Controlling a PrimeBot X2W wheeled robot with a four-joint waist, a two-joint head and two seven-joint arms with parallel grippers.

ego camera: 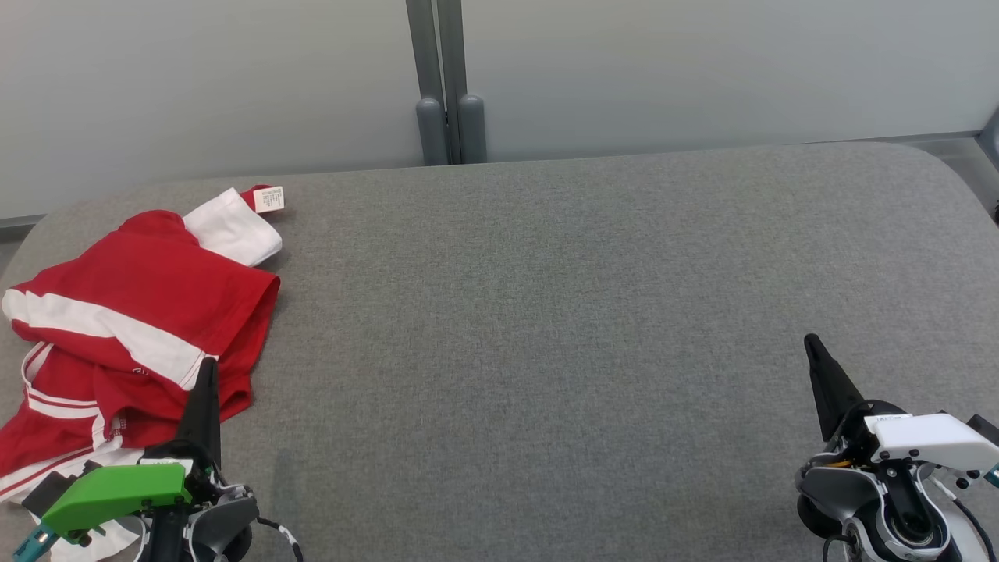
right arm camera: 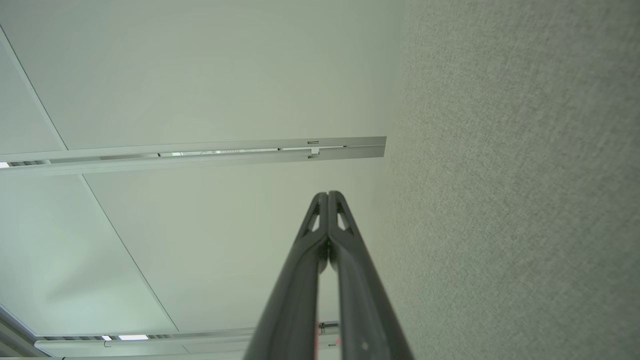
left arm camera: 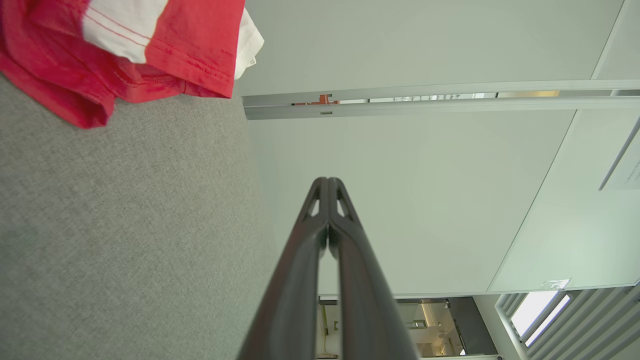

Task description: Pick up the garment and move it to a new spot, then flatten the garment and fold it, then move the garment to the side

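A crumpled red garment (ego camera: 140, 312) with white bands and a white label lies bunched at the left end of the grey padded table (ego camera: 546, 312). My left gripper (ego camera: 207, 367) rests at the lower left, shut and empty, its tip over the garment's near edge. In the left wrist view the garment (left arm camera: 125, 45) fills the upper left corner, apart from the closed left gripper (left arm camera: 327, 181). My right gripper (ego camera: 812, 342) sits at the lower right, far from the cloth, shut and empty. The right wrist view has the right gripper (right arm camera: 327, 194) with its tips pressed together.
The grey table surface (right arm camera: 525, 200) stretches wide between the two grippers. Behind its far edge stands a pale partition wall (ego camera: 702, 70) with a grey vertical post (ego camera: 449, 86). The table's corners are rounded at left and right.
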